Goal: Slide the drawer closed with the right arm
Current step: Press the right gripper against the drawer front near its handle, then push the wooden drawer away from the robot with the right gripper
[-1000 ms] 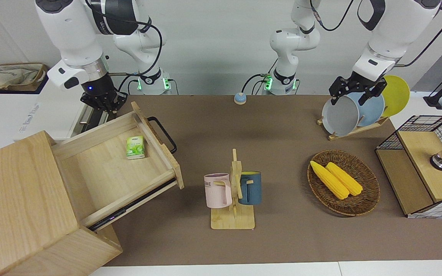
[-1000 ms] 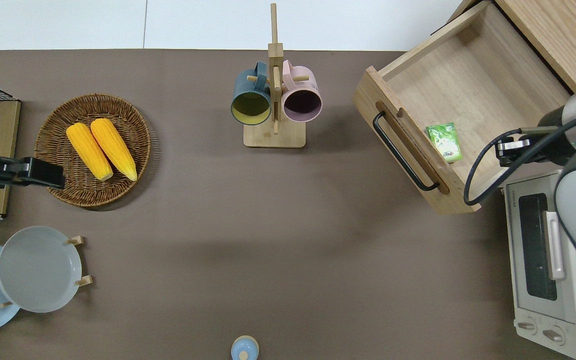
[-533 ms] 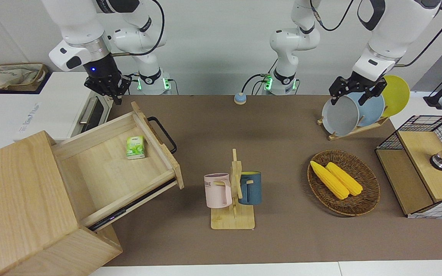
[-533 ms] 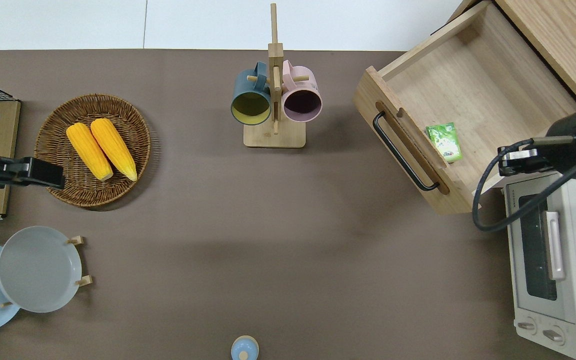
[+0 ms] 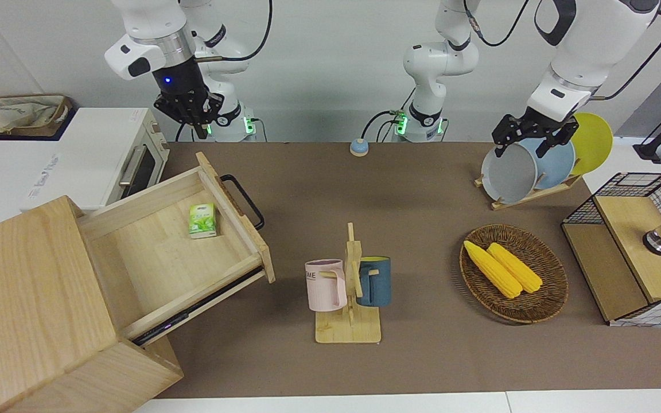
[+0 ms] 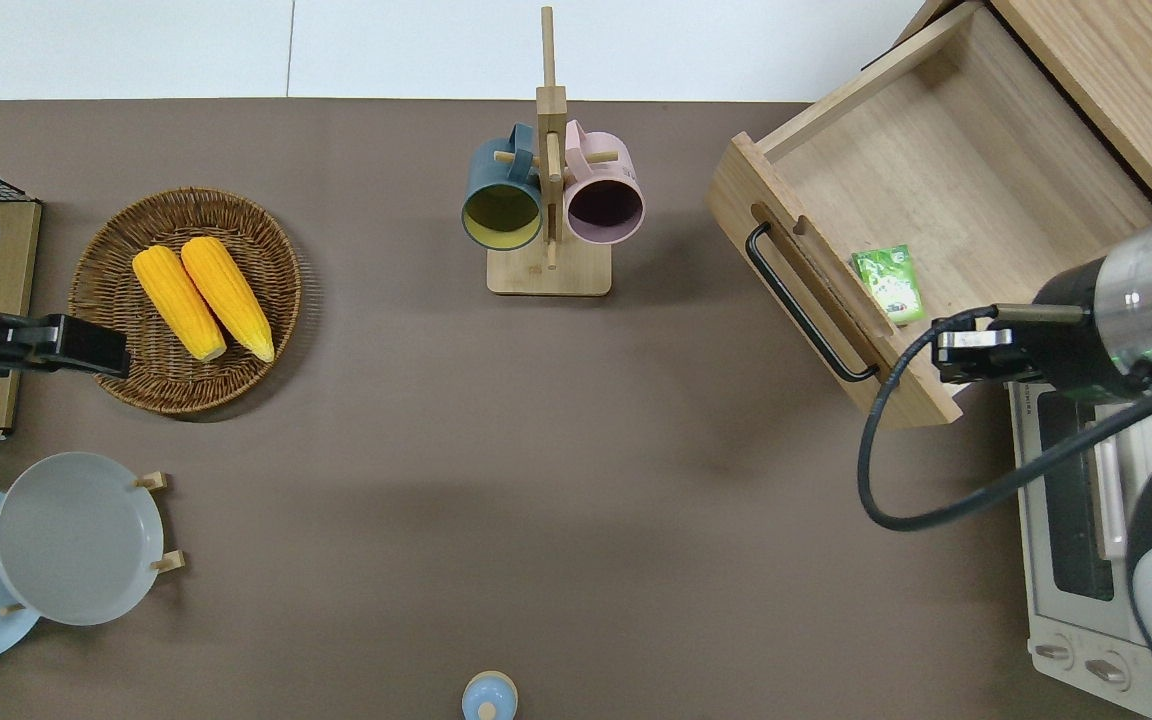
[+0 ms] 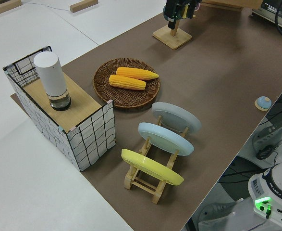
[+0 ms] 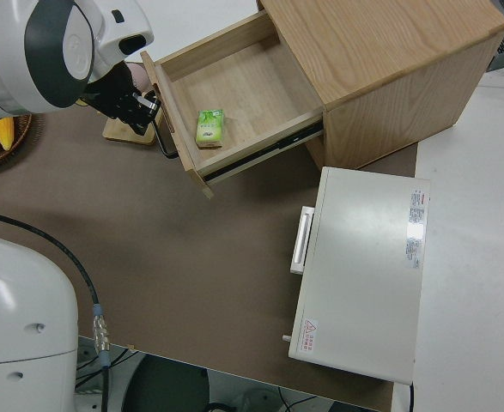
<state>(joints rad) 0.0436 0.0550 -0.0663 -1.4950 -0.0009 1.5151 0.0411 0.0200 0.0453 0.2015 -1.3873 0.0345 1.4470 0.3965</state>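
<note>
The drawer [image 5: 158,252] stands pulled far out of the pale wooden cabinet [image 5: 20,298] at the right arm's end of the table. Its black loop handle [image 5: 244,201] faces the table's middle. A small green carton [image 5: 202,220] lies inside, near the drawer front. My right gripper [image 5: 195,123] hangs in the air, touching nothing. In the overhead view the right gripper [image 6: 961,355] is over the corner of the drawer front [image 6: 921,400] nearest the robots, beside the handle [image 6: 804,305]. My left gripper [image 5: 528,137] is parked, open and empty.
A white toaster oven [image 5: 89,166] stands beside the drawer, nearer to the robots. A mug rack [image 5: 349,287] with two mugs stands mid-table. A basket of corn [image 5: 514,272], a plate rack [image 5: 531,166] and a wire-mesh box [image 5: 634,246] are toward the left arm's end.
My right gripper has risen and moved from over the drawer's side toward the table's middle, to over the drawer front's corner. The drawer and the left arm have not moved.
</note>
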